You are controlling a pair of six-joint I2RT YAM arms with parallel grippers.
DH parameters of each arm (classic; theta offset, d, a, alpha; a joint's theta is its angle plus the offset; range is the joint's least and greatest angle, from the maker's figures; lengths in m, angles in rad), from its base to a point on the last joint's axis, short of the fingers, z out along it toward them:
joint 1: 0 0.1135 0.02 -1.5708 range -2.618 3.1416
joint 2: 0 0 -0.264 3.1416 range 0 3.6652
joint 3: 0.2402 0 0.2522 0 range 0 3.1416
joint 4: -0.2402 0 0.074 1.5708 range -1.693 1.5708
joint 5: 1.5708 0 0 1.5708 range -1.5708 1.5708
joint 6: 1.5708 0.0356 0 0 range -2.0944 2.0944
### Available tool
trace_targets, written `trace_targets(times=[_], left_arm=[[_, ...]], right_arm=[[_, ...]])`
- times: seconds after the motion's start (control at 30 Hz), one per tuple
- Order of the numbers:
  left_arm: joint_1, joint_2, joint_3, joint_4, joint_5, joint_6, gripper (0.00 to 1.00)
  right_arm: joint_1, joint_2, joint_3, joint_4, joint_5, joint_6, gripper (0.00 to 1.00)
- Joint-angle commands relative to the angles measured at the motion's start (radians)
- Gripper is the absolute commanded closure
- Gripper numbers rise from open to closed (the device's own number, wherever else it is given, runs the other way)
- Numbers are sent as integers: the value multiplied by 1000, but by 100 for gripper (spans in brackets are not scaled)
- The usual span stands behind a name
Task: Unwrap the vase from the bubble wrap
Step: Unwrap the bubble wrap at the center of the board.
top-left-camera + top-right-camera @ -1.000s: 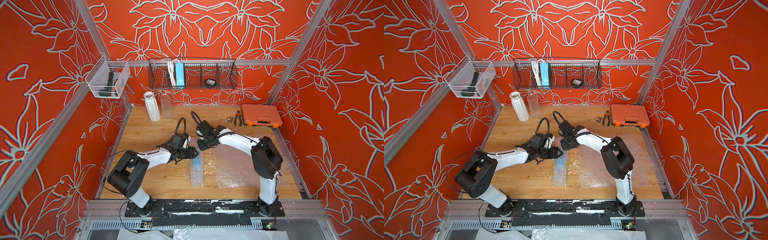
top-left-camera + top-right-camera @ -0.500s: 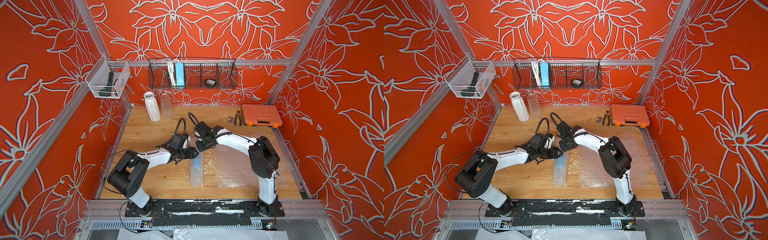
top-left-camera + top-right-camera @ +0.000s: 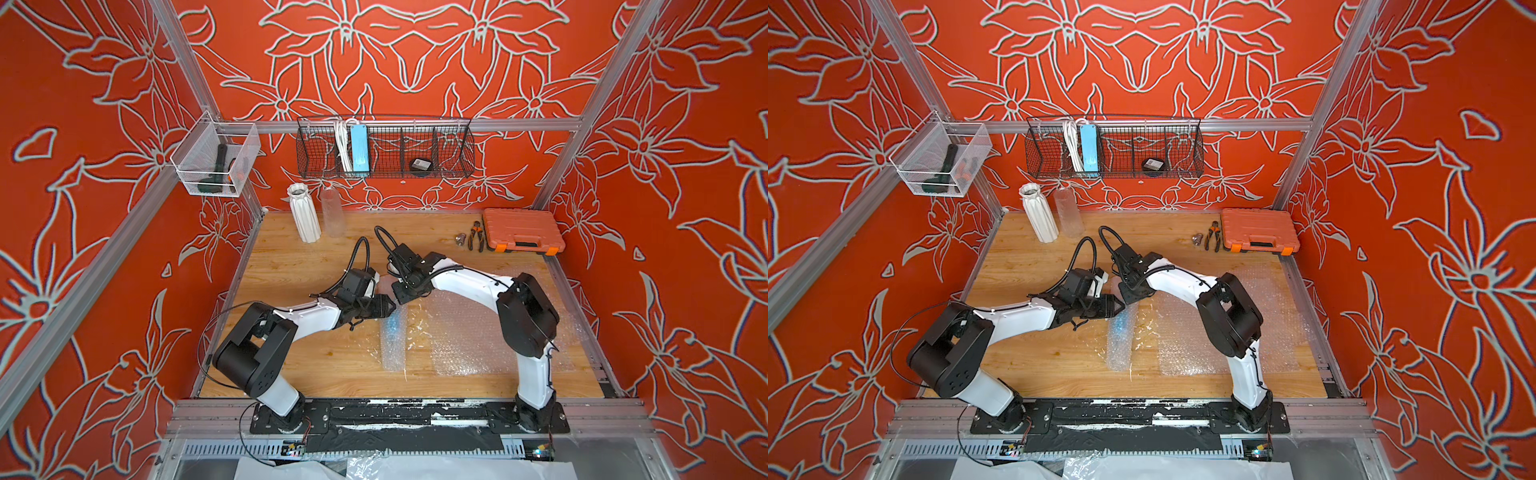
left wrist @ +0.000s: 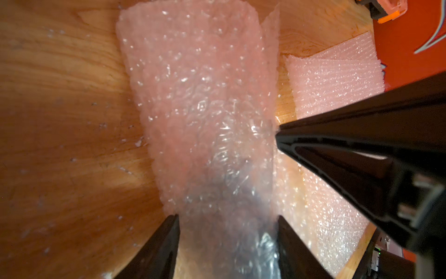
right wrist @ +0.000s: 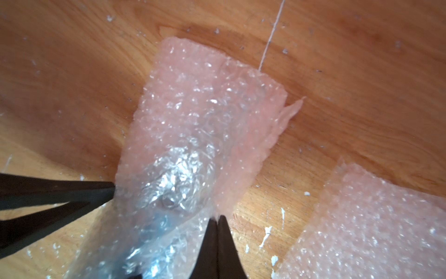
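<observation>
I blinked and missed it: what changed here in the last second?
The right gripper edged toward the left arm and pinched shut on a loose edge of the bubble wrap roll. The left gripper stayed clasped around the roll; the roll and the flat sheet did not move.

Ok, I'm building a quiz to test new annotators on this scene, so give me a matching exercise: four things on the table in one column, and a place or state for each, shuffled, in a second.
Things
1. rolled bubble wrap
2. flat bubble wrap sheet
3. white ribbed vase
4. orange case

Places or states
A. standing upright, back left of the table
B. closed, back right corner
C. lying mid-table, something blue showing inside
D. spread flat, right side

Pairs: 1-C, 2-D, 3-A, 4-B
</observation>
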Motion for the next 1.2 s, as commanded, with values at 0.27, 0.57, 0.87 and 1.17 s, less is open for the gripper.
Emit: trace_targets(times=[0.27, 0.57, 0.87, 1.17], left_arm=[[4, -9, -48, -38, -26, -16, 39], [4, -10, -55, -36, -29, -16, 39], [5, -8, -52, -29, -2, -7, 40], [5, -6, -42, -35, 11, 2, 40]], right_arm=[[-4, -60, -45, 0, 164, 45, 100], [-4, -82, -73, 30, 178, 78, 100], [-4, -71, -72, 89, -11, 33, 94], [-3, -71, -71, 94, -59, 16, 76]])
